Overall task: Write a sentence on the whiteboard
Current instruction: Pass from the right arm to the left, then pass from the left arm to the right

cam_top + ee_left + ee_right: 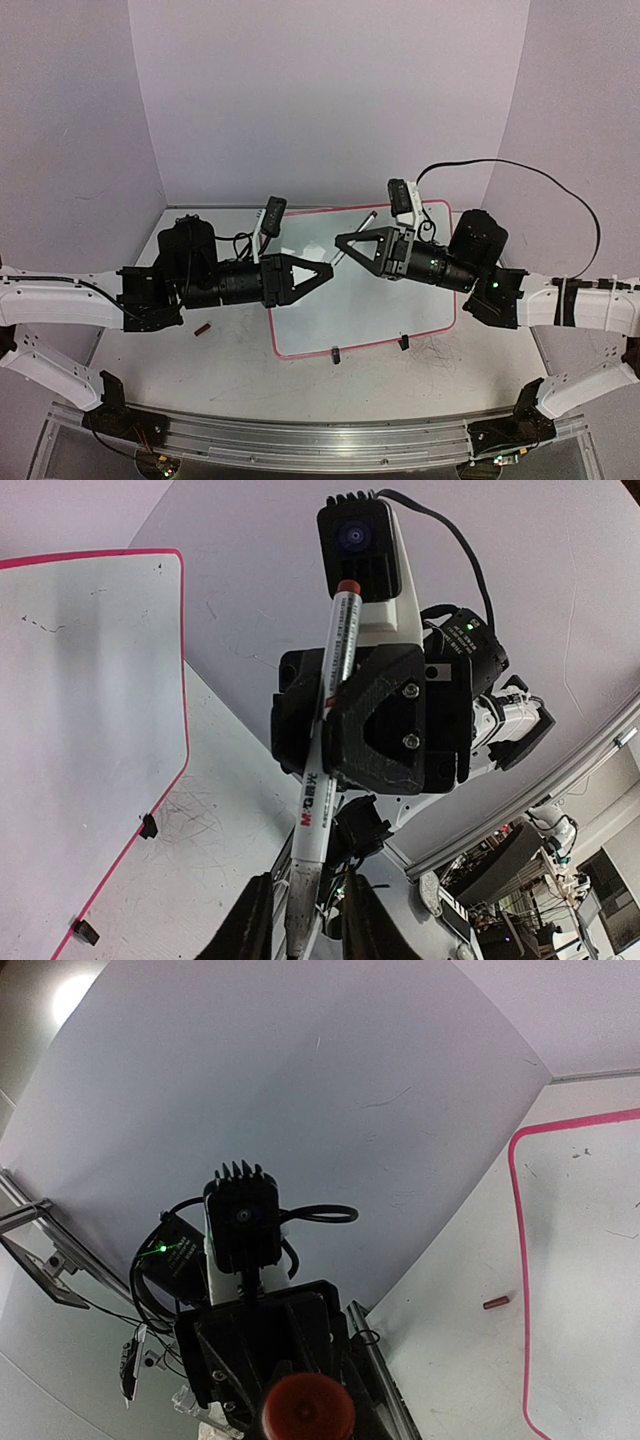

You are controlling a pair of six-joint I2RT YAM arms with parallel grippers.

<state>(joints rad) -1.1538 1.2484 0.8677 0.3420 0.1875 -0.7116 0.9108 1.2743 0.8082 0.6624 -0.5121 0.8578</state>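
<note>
The whiteboard (380,300) lies flat in the middle of the table, white with a pink rim. No line of words shows on it, only a few faint specks; it also shows in the left wrist view (80,700) and the right wrist view (590,1260). My right gripper (340,243) is shut on a white marker (366,221) above the board's far left part. In the left wrist view the marker (335,680) slants down from its red end, and its grey tip end sits between the fingers of my left gripper (305,925), which is open with gaps on both sides. The marker's red end (308,1410) fills the bottom of the right wrist view.
A small red cap (203,329) lies on the table left of the board, also seen in the right wrist view (496,1302). Black clips (335,353) sit on the board's near rim. Grey walls close in the back and sides. A metal rail (300,440) runs along the near edge.
</note>
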